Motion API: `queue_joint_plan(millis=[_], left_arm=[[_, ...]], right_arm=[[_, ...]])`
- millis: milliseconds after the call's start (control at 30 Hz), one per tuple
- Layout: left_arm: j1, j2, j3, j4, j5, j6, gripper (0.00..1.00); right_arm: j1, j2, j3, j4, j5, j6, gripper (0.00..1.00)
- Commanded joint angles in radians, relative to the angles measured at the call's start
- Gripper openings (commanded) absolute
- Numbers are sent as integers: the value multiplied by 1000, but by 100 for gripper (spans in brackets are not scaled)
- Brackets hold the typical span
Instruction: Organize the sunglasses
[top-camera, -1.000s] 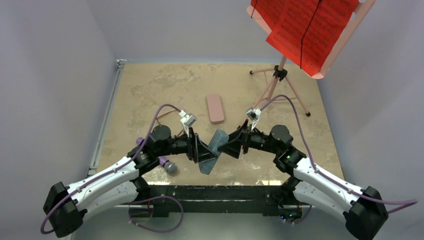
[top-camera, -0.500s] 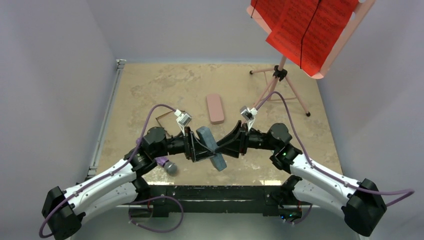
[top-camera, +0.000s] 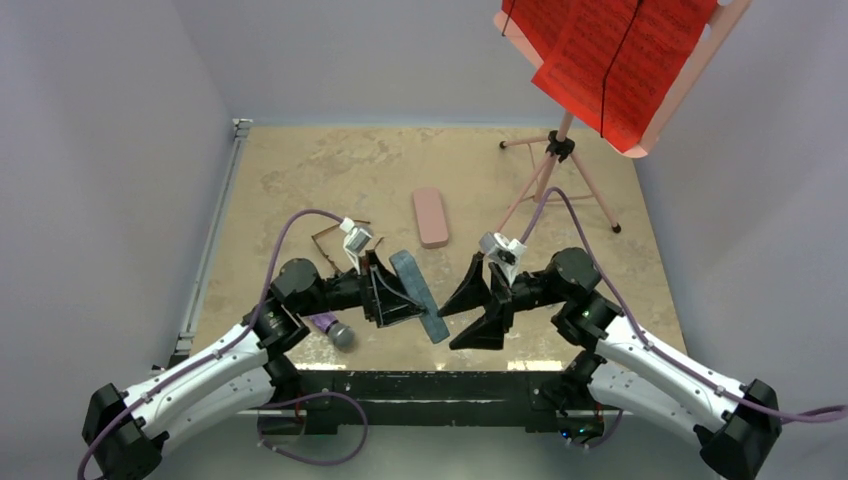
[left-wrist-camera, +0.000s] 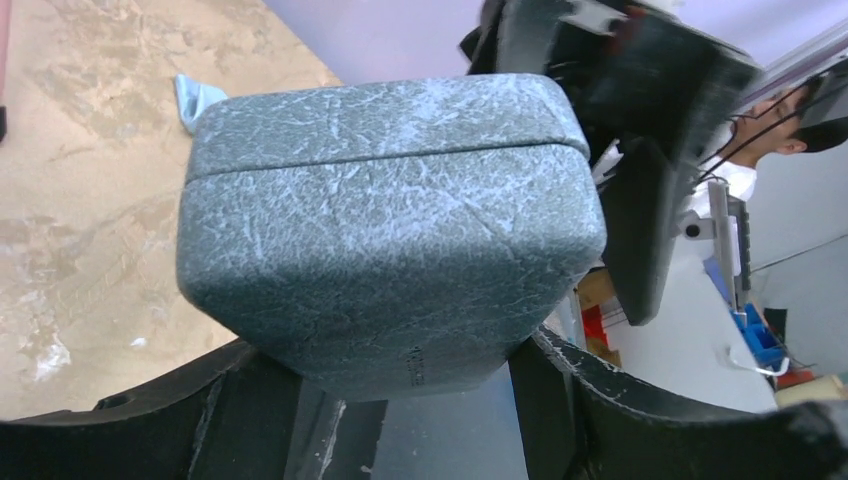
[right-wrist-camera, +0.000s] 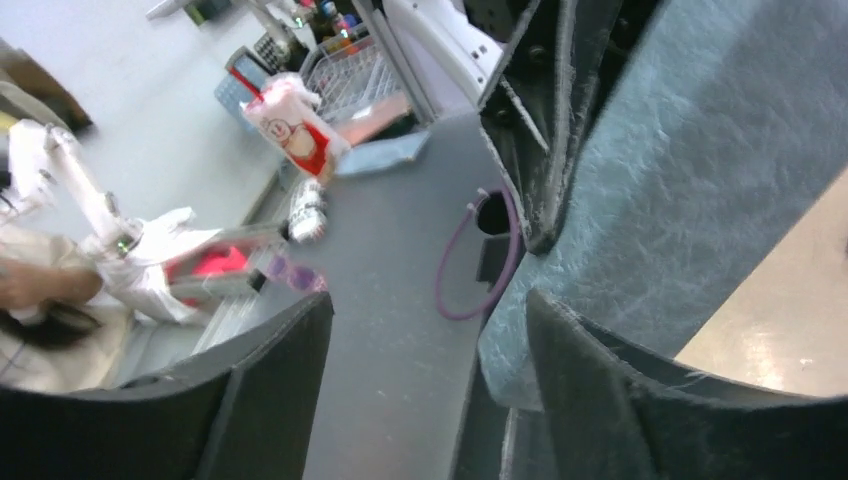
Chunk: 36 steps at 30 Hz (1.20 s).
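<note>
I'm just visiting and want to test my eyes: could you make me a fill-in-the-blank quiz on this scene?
1. The left gripper is shut on the oblong textured case, coloured ___.
2. The right gripper stands ___, holding nothing.
3. The smooth oblong case lying flat on the tan marbled table is ___.
Missing: blue-grey; open; pink.

Blue-grey case (top-camera: 418, 295) tilts near a pink case (top-camera: 431, 217).

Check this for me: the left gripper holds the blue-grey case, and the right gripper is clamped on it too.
Wrong on the right gripper: the top external view shows it open and off the blue-grey case. The left gripper does hold it.
</note>
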Motion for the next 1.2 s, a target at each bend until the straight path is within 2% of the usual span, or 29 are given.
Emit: queue_joint_plan(millis=[0, 267, 500, 700, 933, 1100, 1167], left_arm=[[-9, 31, 12, 209, 221, 9, 0], [-9, 60, 35, 235, 335, 66, 0], [-9, 101, 84, 154, 311, 120, 0], [-9, 114, 88, 155, 299, 136, 0], [-8, 134, 101, 138, 284, 151, 0], [-9, 136, 105, 134, 267, 144, 0], [-9, 132, 117, 87, 224, 158, 0]], right_arm=[[-4, 2, 46, -103, 79, -67, 87], [-4, 63, 79, -241, 219, -153, 95], [11, 104, 42, -38, 41, -34, 97], [51, 69, 8, 45, -6, 8, 98], [94, 106, 36, 97, -31, 74, 98], [127, 109, 75, -59, 111, 24, 98], [129, 118, 75, -70, 133, 29, 97]])
